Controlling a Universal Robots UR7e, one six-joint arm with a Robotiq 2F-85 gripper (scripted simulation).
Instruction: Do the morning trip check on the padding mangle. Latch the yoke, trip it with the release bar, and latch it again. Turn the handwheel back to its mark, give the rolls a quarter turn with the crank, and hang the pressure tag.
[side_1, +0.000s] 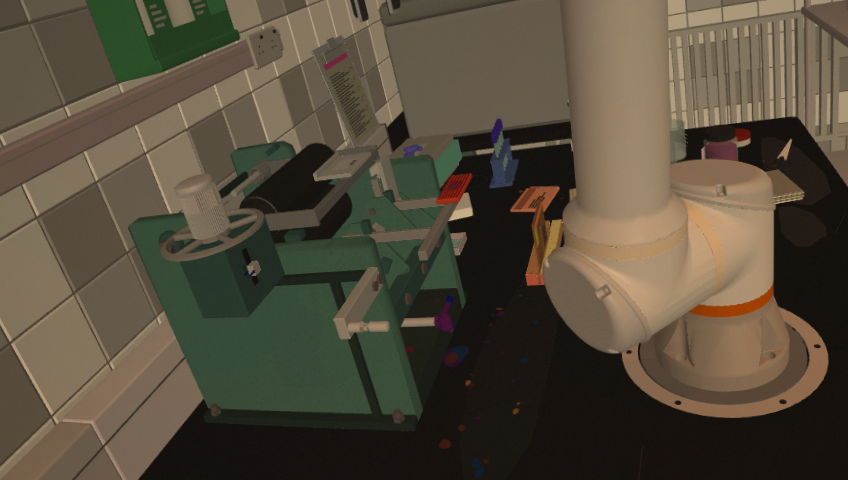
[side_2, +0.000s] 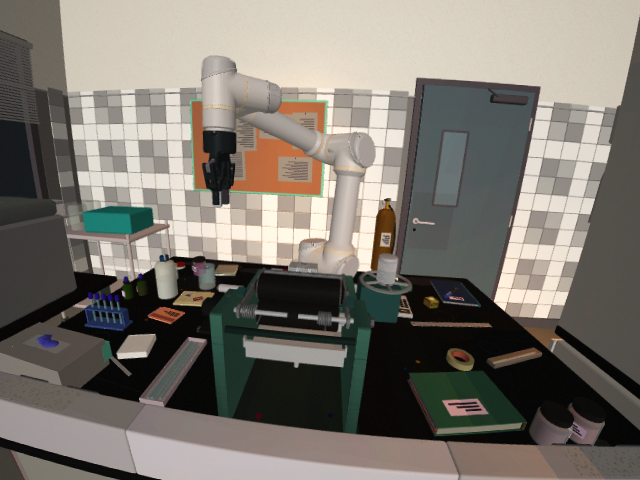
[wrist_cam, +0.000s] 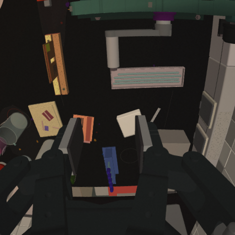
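Note:
The grey crank juts from the green padding mangle's left side, far below my gripper, which hangs high in the air left of the machine, partly open and empty. In the side camera the crank is on the mangle's far end, away from the handwheel. The spoked handwheel with its ribbed grey knob sits on top at one end. The black roll lies across the frame. A red-tipped bar reaches out from the yoke side. An orange tag lies flat on the bench.
The bench's left edge holds a grey instrument and a blue test-tube rack. A long grey tray, a white block, a yellow card and a cork strip lie below. The arm's base stands behind the mangle.

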